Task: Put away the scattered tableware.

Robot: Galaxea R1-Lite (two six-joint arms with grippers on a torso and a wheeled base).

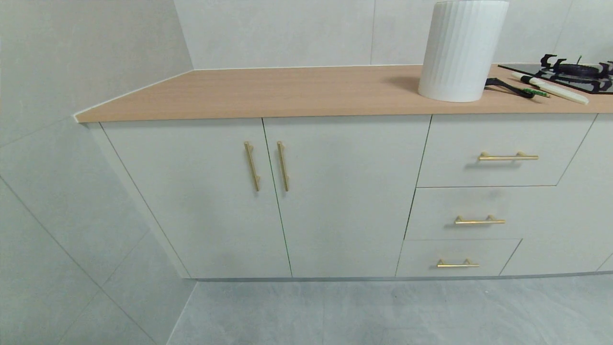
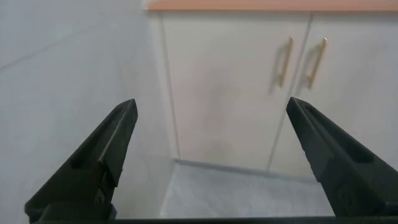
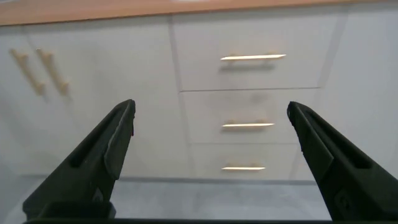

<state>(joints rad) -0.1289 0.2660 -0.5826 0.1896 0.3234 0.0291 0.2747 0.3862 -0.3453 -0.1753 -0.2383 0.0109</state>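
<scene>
left gripper (image 2: pixel 211 102) and right gripper (image 3: pixel 210 104) both gape wide, empty; tableware (image 1: pixel 555 90) lies on the countertop (image 1: pixel 287 91) beside the white canister (image 1: pixel 462 48), far right; I'd shift right before reaching, honestly

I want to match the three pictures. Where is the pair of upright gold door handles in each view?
Head view: the door handles sit left of centre, on the two cabinet doors, left of the drawers.
Left wrist view: the door handles sit on the doors just under the countertop.
Right wrist view: the door handles sit beside the three drawers.
Shared landmark: the wooden countertop edge above the handles.
</scene>
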